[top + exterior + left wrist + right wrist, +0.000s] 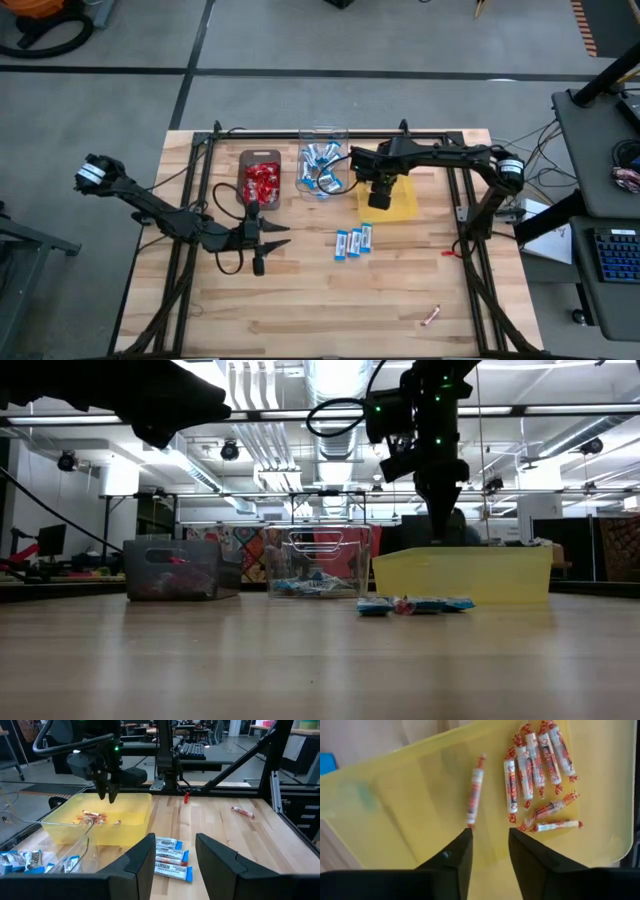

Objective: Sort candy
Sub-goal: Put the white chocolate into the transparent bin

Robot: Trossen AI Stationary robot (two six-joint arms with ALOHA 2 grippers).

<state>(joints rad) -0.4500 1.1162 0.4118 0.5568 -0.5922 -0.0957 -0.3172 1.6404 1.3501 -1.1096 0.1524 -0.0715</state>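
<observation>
My right gripper [490, 840] hangs open above the yellow tray [402, 207], fingers pointing down, right down at the rim in the low view [440, 510]. Below it a single pinkish stick [475, 795] shows in the tray, apart from a cluster of several sticks [540, 770]. My left gripper [268, 240] stands open above the table's left middle, nothing between its fingers. Three blue-and-white bars [355, 242] lie flat on the table ahead of it [170, 859]. One stick [430, 316] lies near the table's front right.
A dark tray [260, 158] holds red packets and a clear tray [322, 135] holds blue bars, both at the table's far side left of the yellow tray. A small red piece [447, 252] lies by the right frame post. Black frame rails border the table.
</observation>
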